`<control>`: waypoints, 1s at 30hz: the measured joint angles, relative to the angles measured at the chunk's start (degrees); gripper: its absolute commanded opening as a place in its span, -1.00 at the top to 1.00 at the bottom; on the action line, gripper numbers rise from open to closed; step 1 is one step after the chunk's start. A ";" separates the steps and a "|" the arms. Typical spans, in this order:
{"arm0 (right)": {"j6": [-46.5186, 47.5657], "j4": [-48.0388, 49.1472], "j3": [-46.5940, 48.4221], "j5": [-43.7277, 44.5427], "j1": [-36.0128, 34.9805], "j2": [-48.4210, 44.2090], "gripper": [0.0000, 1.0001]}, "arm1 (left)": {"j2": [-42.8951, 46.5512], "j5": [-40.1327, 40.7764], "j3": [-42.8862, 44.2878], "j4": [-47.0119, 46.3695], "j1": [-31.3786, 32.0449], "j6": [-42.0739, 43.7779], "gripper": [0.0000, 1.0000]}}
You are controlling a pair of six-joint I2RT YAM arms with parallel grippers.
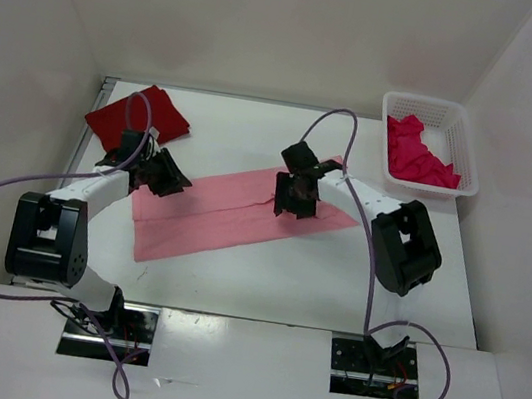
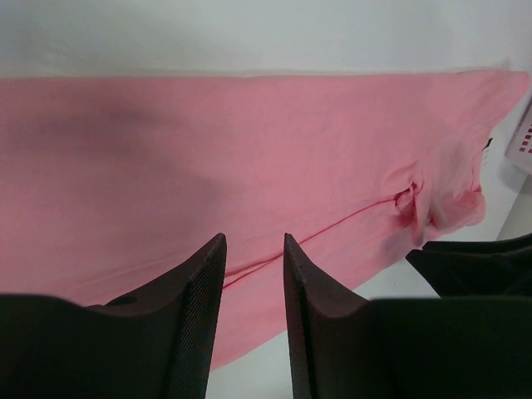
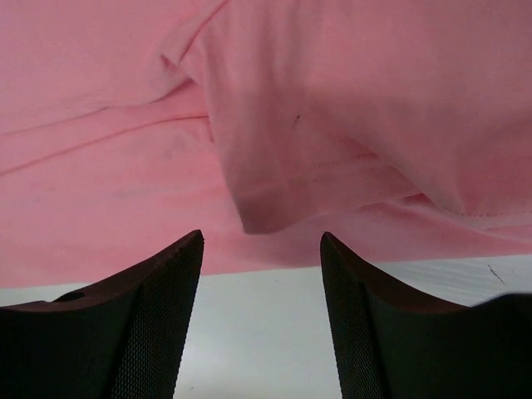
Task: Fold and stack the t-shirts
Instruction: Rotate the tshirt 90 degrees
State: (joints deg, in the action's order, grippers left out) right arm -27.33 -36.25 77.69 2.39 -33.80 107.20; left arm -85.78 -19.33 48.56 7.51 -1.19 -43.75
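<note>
Folding of the light pink t-shirt looks like the step in hand. It lies as a long slanted strip across the middle of the surface in the overhead view, its sides already turned in. The dark red t-shirt sits folded at upper left, and the crimson-magenta t-shirt is heaped in the white basket at upper right.

The right claw hangs released over the strip's right part, jaws wide apart with nothing between them, a turned-in sleeve just ahead. The left claw hovers at the strip's left end, half parted, with no cloth visibly pinched.

Next, I judge, each claw must drop to a near edge and pinch both layers, then fold the strip end over end before it joins the dark red one.
</note>
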 measured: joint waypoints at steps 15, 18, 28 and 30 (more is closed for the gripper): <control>5.33 -4.33 10.95 10.05 -1.09 7.85 0.82 | 1.97 0.00 -1.14 -0.07 0.00 0.00 0.18; 6.32 -6.75 14.36 11.47 -1.09 8.26 0.87 | 2.01 0.00 -1.16 -0.07 0.00 -0.02 0.18; 6.23 -15.23 23.41 7.76 -3.76 8.04 0.24 | 2.05 -0.02 -1.16 -0.02 0.02 0.00 0.18; 5.35 -15.54 20.22 5.33 -5.11 8.09 0.16 | 2.05 -0.02 -1.16 0.00 0.02 0.00 0.18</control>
State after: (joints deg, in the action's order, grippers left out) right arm -21.98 -51.79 97.91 7.73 -38.92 115.28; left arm -83.72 -19.35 47.40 7.51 -1.17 -43.75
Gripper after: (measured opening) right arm 0.365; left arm 0.412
